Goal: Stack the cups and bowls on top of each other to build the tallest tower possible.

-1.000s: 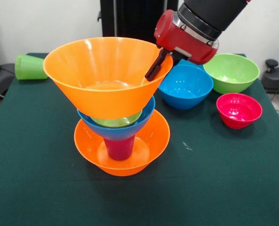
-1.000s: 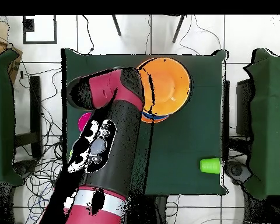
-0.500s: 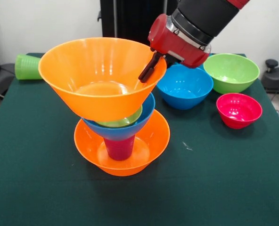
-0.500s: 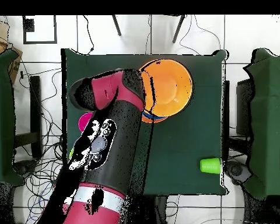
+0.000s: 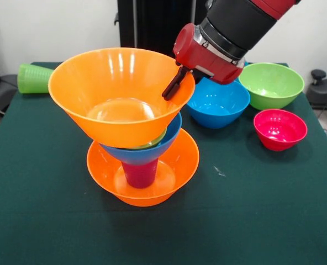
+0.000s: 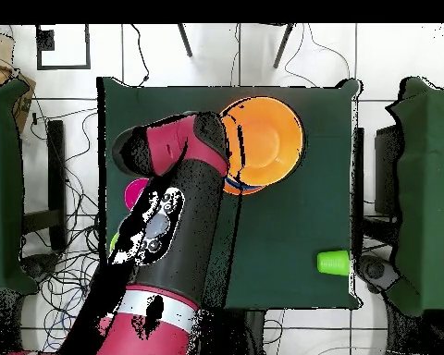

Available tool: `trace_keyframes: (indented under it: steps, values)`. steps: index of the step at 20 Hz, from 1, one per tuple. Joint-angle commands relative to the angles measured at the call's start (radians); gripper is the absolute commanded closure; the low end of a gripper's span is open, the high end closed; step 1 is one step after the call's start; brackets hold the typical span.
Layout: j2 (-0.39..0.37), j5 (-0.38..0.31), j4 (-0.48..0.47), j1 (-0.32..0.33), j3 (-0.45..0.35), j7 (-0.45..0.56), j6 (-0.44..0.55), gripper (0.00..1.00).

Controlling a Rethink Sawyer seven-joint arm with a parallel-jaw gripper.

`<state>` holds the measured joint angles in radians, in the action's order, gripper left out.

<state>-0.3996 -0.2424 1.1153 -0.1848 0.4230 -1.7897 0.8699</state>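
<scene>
- Logging what I see from my remote station: the tower (image 5: 138, 149) stands on the green table (image 5: 252, 221), left of centre in the front view.
- Base of the tower: a large orange bowl (image 5: 177, 165) sitting upright on the cloth.
- Inside that bowl: the purple-magenta cup (image 5: 140, 174), which appears to stand mouth-up with its narrower end on the bowl's floor.
- On the cup: a blue bowl (image 5: 163, 144), upright, with a sliver of a lime green bowl (image 5: 155, 141) showing at its rim.
- Top item: a second large orange bowl (image 5: 119, 94), tilted a little, its right rim higher than its base would suggest, resting in the blue one.
- Gripper (image 5: 173, 85): I see a dark finger (image 5: 172, 87) on the near face of the top bowl's right rim; the rim seems pinched, though the other finger is hidden from me.
- Arm (image 6: 170, 222): red and black, covering the left half of the table in the overhead view.
- Loose stock, front view: a blue bowl (image 5: 221, 105) just right of the tower, a lime green bowl (image 5: 271, 83) behind it to the right, a small red-pink bowl (image 5: 279, 130) nearer the camera.
- Light green cup (image 5: 35, 78): lying on its side at the far left table corner, well apart from the tower.
</scene>
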Motion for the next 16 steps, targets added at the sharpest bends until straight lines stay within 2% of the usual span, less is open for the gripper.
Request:
trace_keyframes:
  steps: [1, 16]
  values:
    - [0.002, 0.006, 0.074, -0.010, -0.056, -0.166, -0.047, 1.00]
    - [0.017, -0.009, 0.061, -0.024, -0.037, -0.180, -0.050, 1.00]
